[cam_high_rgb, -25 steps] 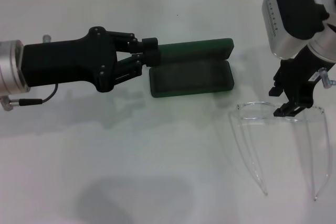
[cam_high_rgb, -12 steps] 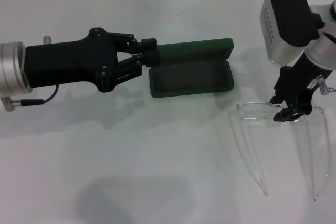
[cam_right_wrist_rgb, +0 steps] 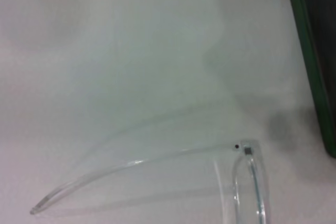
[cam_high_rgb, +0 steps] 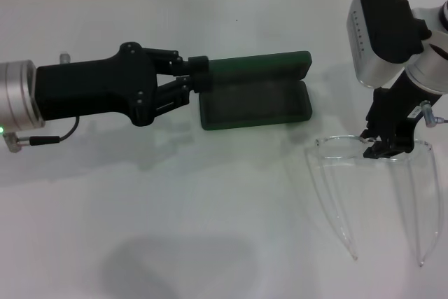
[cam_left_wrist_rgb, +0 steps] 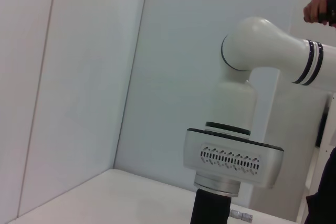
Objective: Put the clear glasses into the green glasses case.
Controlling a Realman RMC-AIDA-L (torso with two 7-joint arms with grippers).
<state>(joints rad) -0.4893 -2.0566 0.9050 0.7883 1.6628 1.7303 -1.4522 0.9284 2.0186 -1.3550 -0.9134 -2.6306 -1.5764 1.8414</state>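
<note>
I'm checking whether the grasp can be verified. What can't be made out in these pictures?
- Right hand, head view: its own body hides whether it is closed on the clear glasses.
- Right wrist view: no fingers visible; green glasses case cut off at the edge.
- Case lid lettering: not legible.
- Left wrist view: shows neither object.

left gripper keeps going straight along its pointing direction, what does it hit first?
The left gripper points right, its tips high above the open dark green rectangular hard glasses case. It would likely pass over that case and meet the right arm first; exact height is unclear.
</note>
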